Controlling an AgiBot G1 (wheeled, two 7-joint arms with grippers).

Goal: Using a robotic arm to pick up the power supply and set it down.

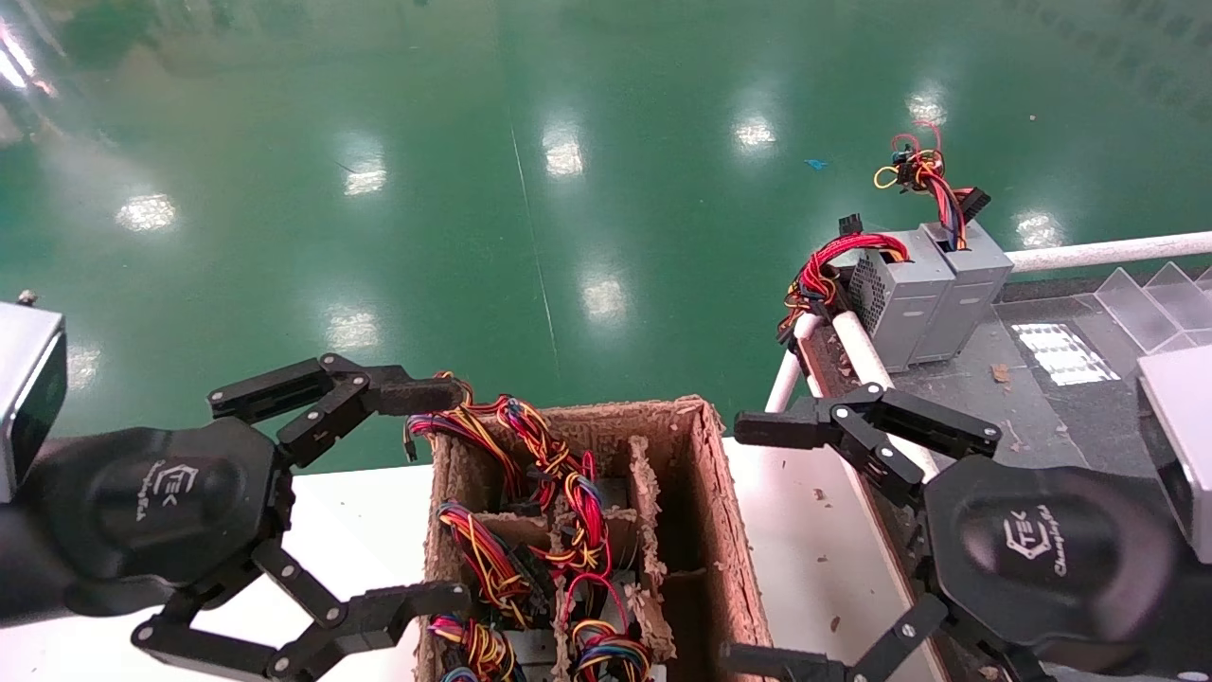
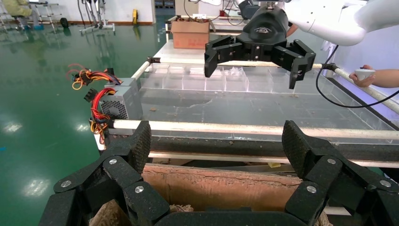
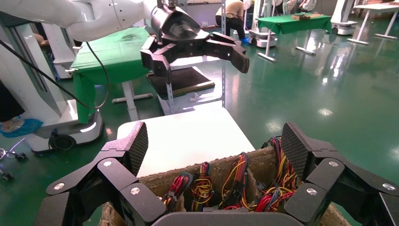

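The power supply (image 1: 968, 284), a plain grey box with an upright bundle of coloured wires (image 1: 923, 175), stands on the dark bench at the back right. A mesh-faced grey box (image 1: 895, 296) with drooping red wires stands against it. My right gripper (image 1: 753, 545) hangs open and empty in front of the bench, well short of both boxes. My left gripper (image 1: 440, 497) is open too, with its fingertips above the left wall of a cardboard box (image 1: 724, 511). Each wrist view shows that arm's own jaws (image 2: 217, 146) (image 3: 215, 146) wide apart with nothing between them.
The cardboard box (image 3: 226, 165) has dividers and holds several wired units. White rail tubes (image 1: 857, 346) edge the bench, and clear plastic trays (image 1: 1155, 303) stand on it. A person's hand (image 2: 371, 75) holds a controller beyond the bench. The floor is green.
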